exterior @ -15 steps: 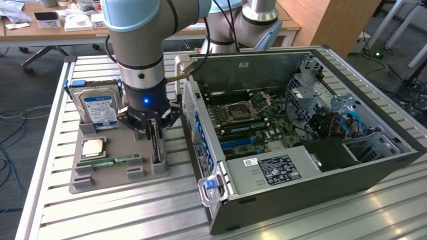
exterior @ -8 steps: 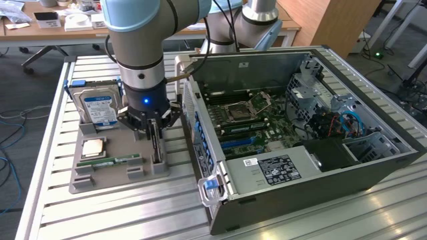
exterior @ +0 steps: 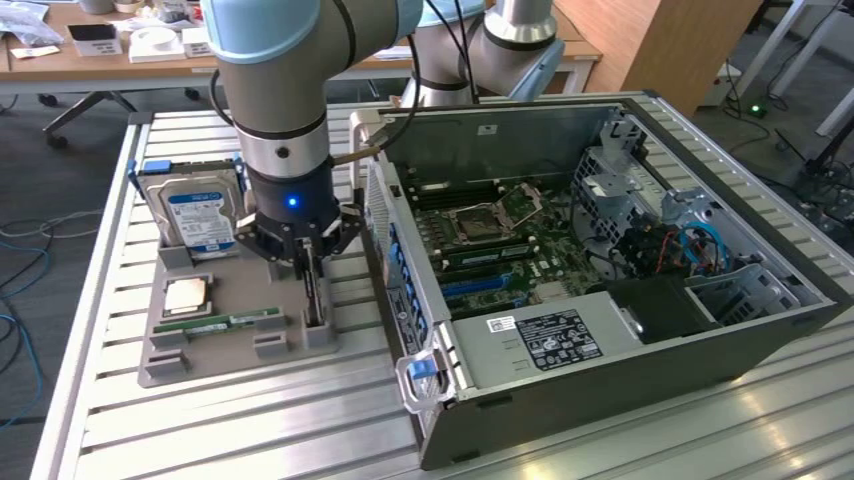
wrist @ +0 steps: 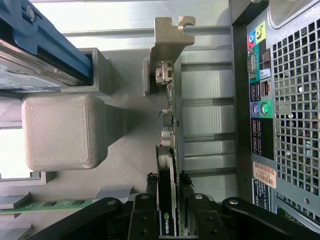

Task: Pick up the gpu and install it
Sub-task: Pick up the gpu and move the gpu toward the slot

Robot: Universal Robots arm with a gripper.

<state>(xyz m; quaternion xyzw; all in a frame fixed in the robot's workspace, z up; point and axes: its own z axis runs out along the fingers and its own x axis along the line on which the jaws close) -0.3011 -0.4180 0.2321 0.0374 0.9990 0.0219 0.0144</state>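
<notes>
The gripper [wrist: 167, 176] has its black fingers [wrist: 145, 215] clamped on both faces of the gpu [wrist: 170, 125], a thin dark card with a pale metal bracket [wrist: 167, 37]. The card stands on edge in a slot of the grey printed holder [exterior: 214, 365], which likely keeps its top edge free for gripping. Just beside the holder, on the slatted metal desk [exterior: 200, 430], the open black computer case [exterior: 534, 350] lies on its side with the motherboard facing up.

The arm [exterior: 274, 60] drops vertically through the upper left of the exterior frame, its wrist pointing straight down with a blue light glowing on it. Left of centre, the gripper [exterior: 310, 268] has its dark fingers [wrist: 145, 215] pressed against both faces of the gpu [wrist: 166, 167].
</notes>
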